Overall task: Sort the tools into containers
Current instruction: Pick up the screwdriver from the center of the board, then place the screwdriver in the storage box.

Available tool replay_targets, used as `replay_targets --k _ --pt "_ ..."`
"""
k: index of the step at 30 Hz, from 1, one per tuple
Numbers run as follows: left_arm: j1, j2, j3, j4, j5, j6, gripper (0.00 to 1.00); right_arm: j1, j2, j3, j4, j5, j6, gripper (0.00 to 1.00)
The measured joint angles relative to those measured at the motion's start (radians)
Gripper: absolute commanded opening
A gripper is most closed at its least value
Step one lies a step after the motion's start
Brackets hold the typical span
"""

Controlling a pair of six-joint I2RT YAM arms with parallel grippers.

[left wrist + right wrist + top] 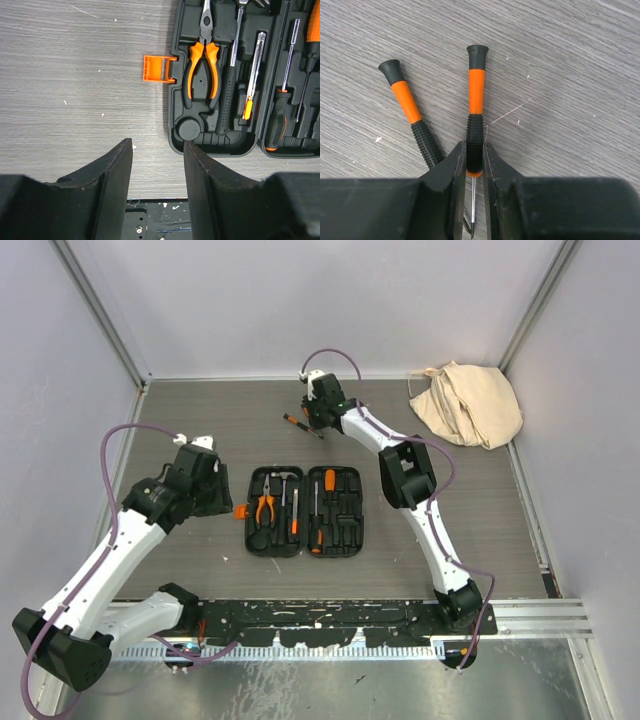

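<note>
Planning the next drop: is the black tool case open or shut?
Open: the tool case lies spread flat, both halves up, pliers visible in a slot.

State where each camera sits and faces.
Top external: above and behind, looking down on left arm, right arm, black case, cloth bag.
Left wrist: on left tool, looking down past its fingers at the case.
Right wrist: on right tool, facing the table; fingers pinch a screwdriver.
Shared: top and left wrist show the pliers.

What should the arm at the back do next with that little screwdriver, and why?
Probably lift straight up. The right gripper pinches one small screwdriver by its handle, a second screwdriver lies close beside it, and the open tool case sits nearer the arms.
</note>
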Motion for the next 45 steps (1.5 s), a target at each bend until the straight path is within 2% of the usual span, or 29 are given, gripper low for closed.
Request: replay_targets --k 8,16,21,26,33,39,41,43,45 --pt "0.000 0.010 0.000 0.001 0.001 0.000 0.46 0.000 -0.089 -0.143 0.030 0.070 -0.039 0.09" --pt "0.000 0.026 0.000 0.011 0.014 0.001 0.46 -0.062 -0.278 -0.395 0.026 0.106 -0.045 0.07" --pt "0.000 0.033 0.000 0.029 0.030 0.001 0.46 -0.102 -0.426 -0.529 0.058 0.108 -0.034 0.01" --pt "0.000 0.037 0.003 0.046 0.058 0.000 0.46 -0.118 -0.646 -0.735 0.148 0.091 0.003 0.00" --pt "0.000 0.039 0.050 0.073 0.126 0.001 0.48 -0.114 -0.938 -1.011 0.321 -0.030 0.092 0.00" --pt "0.000 0.045 0.099 0.134 0.216 0.006 0.53 -0.105 -1.199 -1.357 0.579 -0.237 0.149 0.00" --pt "0.000 0.058 0.121 0.154 0.258 0.005 0.55 -0.080 -1.260 -1.445 0.649 -0.282 0.131 0.00" --pt "0.000 0.072 0.141 0.171 0.299 0.005 0.63 -0.013 -1.317 -1.516 0.683 -0.312 0.052 0.01" --pt "0.000 0.087 0.158 0.195 0.347 0.005 0.66 0.061 -1.345 -1.535 0.681 -0.335 -0.047 0.03"
